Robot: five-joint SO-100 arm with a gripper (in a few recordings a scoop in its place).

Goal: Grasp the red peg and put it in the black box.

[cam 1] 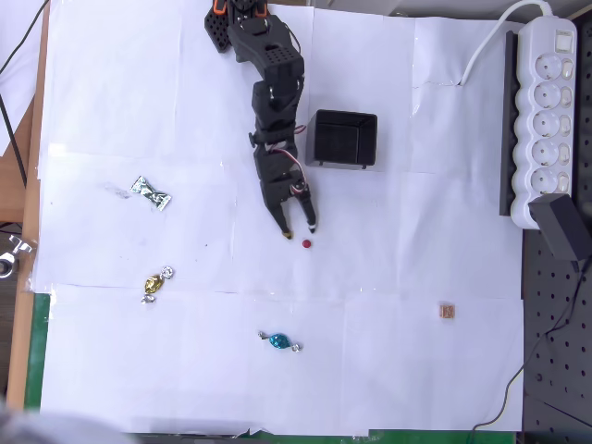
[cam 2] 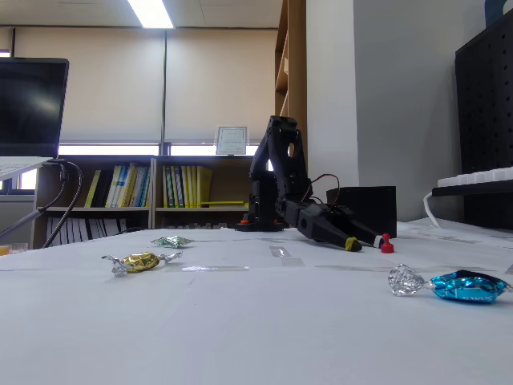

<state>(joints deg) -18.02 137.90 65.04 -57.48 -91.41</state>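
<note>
Standing beside the arm, the black box (cam 1: 342, 139) looks empty. The tool (cam 1: 299, 228), fingers narrowly parted and holding nothing, points at the red peg (cam 1: 306, 244) just beyond its tips on the counter (cam 1: 416, 259). Three wrapped candies lie well apart.

Overhead view looks straight down; fixed view low at table edge, facing arm (cam 2: 280, 184)

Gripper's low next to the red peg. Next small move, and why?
Probably nudge the gripper forward so its open fingers straddle the red peg, then close. In the overhead view the peg sits just past the fingertips and slightly right of them, not yet between.
</note>
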